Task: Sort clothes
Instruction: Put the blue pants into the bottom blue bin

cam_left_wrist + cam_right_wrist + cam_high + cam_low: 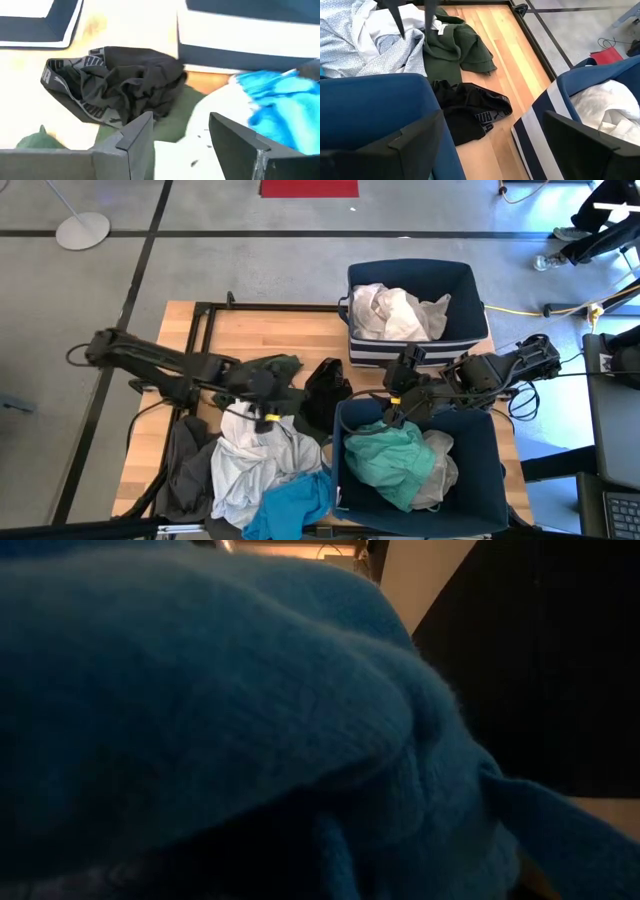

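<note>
My left gripper (270, 416) is open, pointing down where a white garment (250, 460) meets a dark green one (278, 368). Its own view shows the fingers (180, 137) apart over white cloth, just short of black underwear (125, 85). The underwear lies on the table between the pile and the bins (325, 392). My right gripper (396, 406) is open and empty above the near bin's far rim, and its fingers (490, 145) also show in its own view. A teal blue garment (292, 505) and a charcoal one (185, 470) lie in the pile. My left gripper comes down from above with its fingertips (403, 31) seen against the white cloth beside the dark green garment (462, 47). I cannot tell whether they touch the cloth. Nothing is pinched between them.
The near navy bin (480, 430) holds a turquoise garment (385, 460) and a light grey one (440, 470). The far navy bin (465, 280) holds white clothes (400, 312). The teal blue garment (250, 720) fills the low view. Bare wood shows at the table's far left (250, 325).
</note>
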Tool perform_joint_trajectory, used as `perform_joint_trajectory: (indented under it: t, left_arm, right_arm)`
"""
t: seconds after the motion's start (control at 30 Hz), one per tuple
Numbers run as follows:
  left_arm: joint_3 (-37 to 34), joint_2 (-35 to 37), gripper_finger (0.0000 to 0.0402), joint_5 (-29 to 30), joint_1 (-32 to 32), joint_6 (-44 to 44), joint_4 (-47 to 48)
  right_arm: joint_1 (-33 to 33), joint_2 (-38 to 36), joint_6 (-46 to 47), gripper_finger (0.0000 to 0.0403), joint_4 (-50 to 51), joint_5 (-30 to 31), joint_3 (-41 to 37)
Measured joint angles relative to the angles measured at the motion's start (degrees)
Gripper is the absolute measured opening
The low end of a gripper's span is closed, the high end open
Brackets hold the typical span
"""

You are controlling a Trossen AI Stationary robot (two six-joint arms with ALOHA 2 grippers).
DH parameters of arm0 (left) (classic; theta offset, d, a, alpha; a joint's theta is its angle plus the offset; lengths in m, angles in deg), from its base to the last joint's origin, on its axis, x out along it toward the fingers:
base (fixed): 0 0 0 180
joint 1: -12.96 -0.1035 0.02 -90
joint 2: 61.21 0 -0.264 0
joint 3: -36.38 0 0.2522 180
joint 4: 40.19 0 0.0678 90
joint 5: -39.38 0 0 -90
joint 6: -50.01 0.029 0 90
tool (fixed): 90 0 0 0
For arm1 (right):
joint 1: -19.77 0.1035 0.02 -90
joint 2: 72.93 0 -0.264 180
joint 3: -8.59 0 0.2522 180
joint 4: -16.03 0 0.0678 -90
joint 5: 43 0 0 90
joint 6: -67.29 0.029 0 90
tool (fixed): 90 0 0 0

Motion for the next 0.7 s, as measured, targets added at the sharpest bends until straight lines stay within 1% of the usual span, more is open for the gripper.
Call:
perform_joint_trajectory:
  t: [0.17,0.33,0.4,0.5,0.7]
  left_arm:
    - [0.0,3.5,0.0183,-0.1,7.4,-6.9,6.1]
    - [0.0,2.9,0.0183,0.0,16.2,-17.7,12.3]
    - [0.0,2.6,0.0183,0.4,19.4,-21.7,13.4]
    - [-0.1,2.6,0.0182,2.6,23.8,-26.7,13.5]
    - [-0.1,2.1,0.0182,6.5,29.9,-31.8,12.8]
  right_arm:
    - [0.0,0.0,0.1,0.034,0.0,-0.2,0.0]
    - [0.0,0.0,0.1,0.034,0.0,-0.2,0.0]
    - [0.0,0.0,0.2,0.034,-0.1,-0.2,0.0]
    - [0.0,0.0,0.2,0.034,-0.1,-0.2,0.0]
    - [0.0,0.0,0.2,0.034,-0.2,-0.2,0.0]
